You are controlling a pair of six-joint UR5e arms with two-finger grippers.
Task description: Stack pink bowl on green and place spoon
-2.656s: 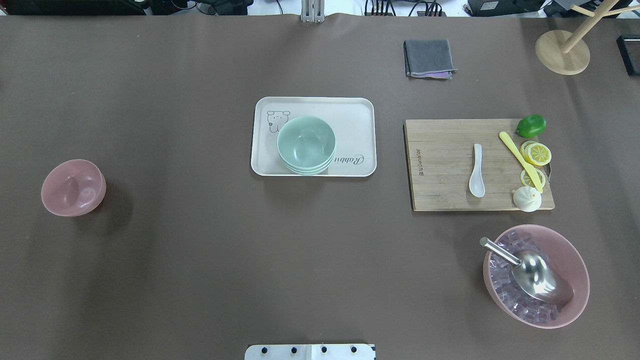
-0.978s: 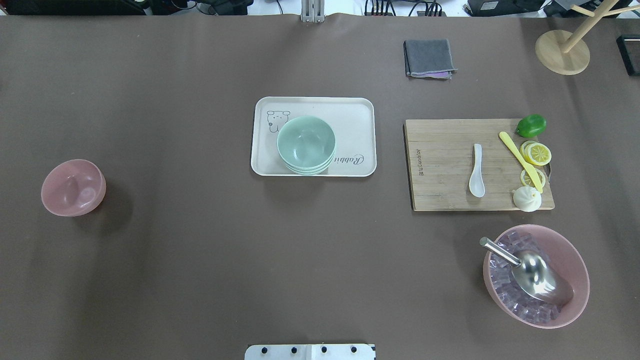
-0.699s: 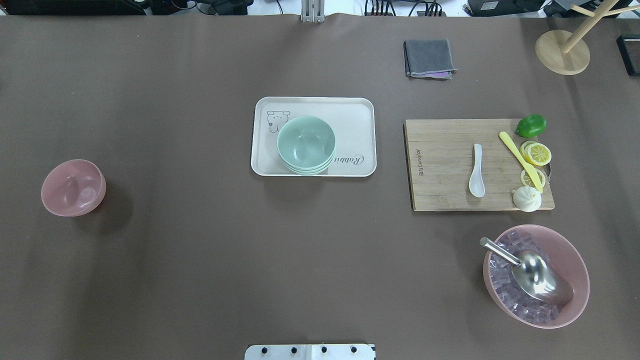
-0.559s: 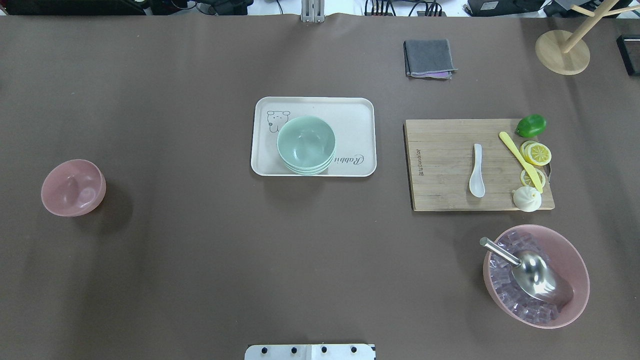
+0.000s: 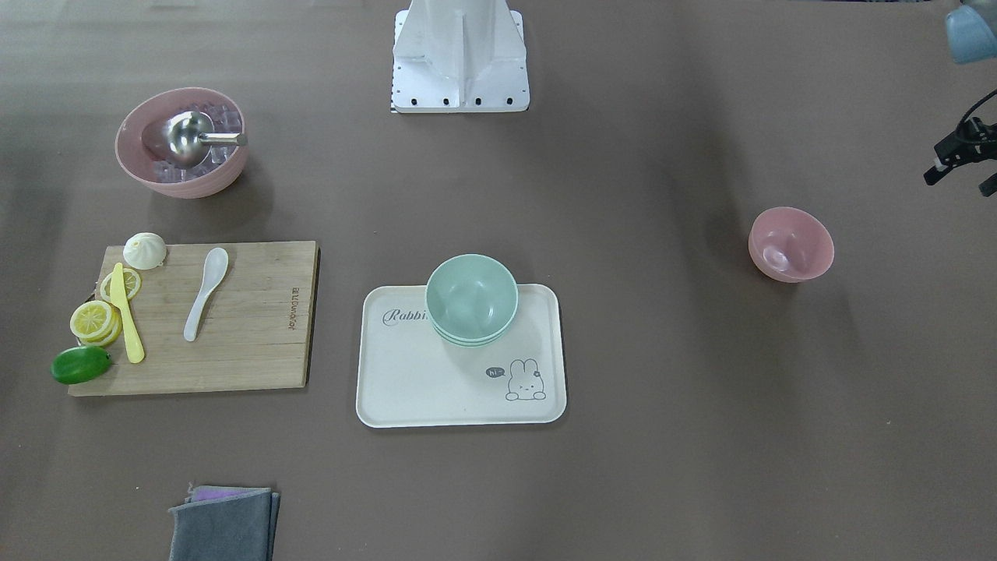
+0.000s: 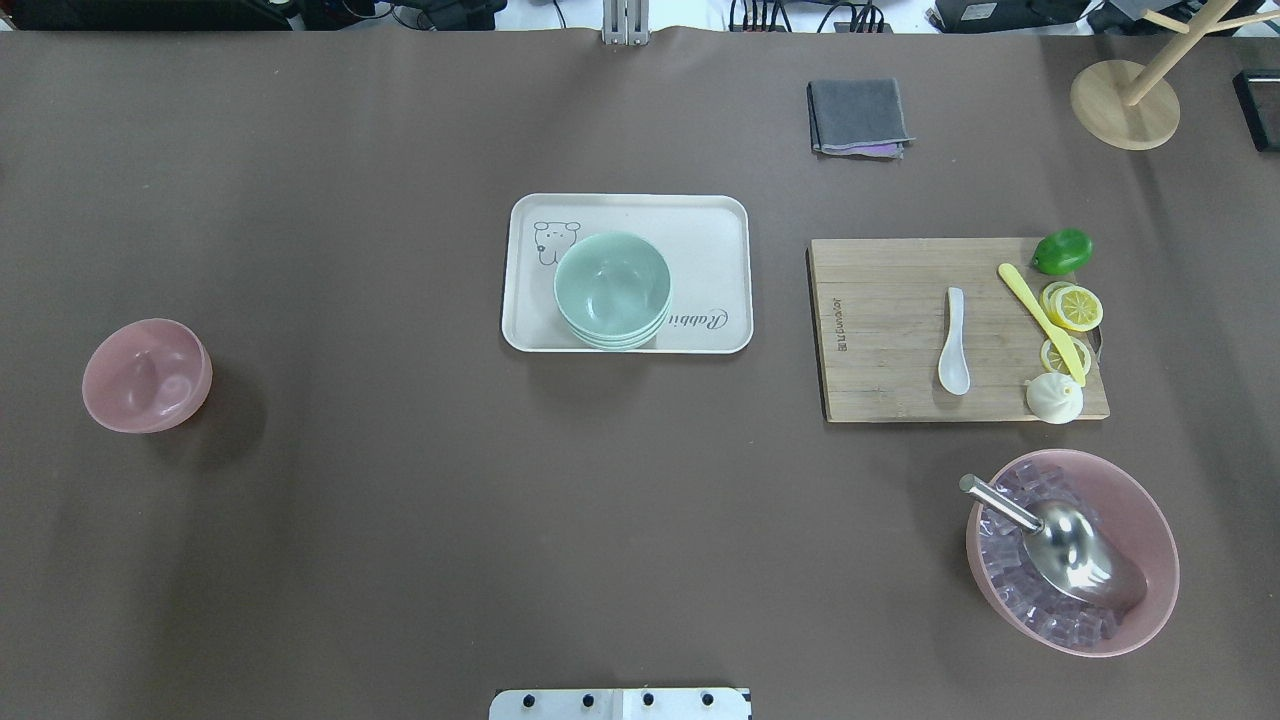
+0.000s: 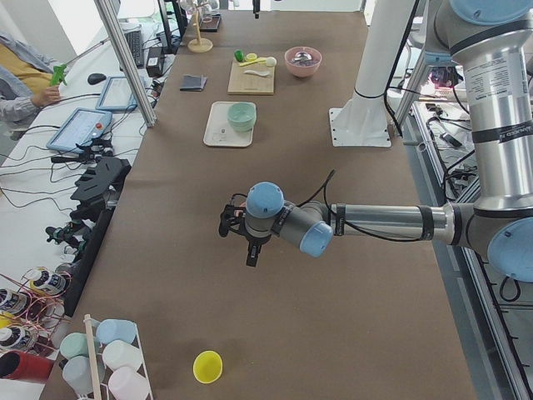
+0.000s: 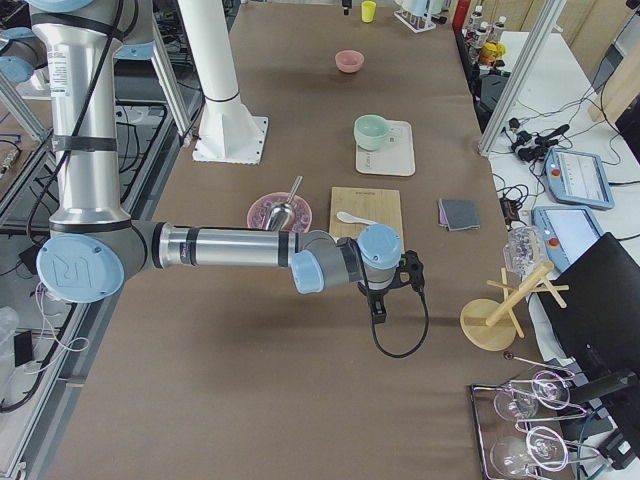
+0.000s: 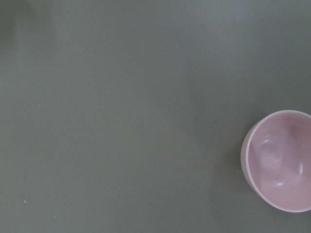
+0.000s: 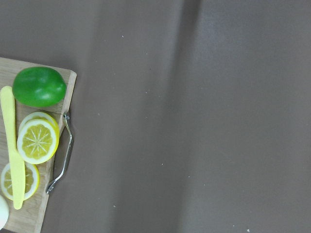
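The pink bowl (image 6: 146,375) sits alone, with bare brown table (image 6: 400,500) all around it, so a gripper can reach it from any side. A wide open stretch of table runs from it to the tray (image 6: 700,225). The green bowls (image 6: 612,290) stand at the tray's edge nearest the robot, open on top. The spoon (image 6: 954,342) lies on the cutting board (image 6: 880,320) with bare wood on both sides. The yellow knife (image 6: 1040,322), lemon slices (image 6: 1077,307) and bun (image 6: 1054,398) crowd the board's right end. The big ice bowl (image 6: 1150,540) with its scoop (image 6: 1060,540) stands near the board, on the robot's side.
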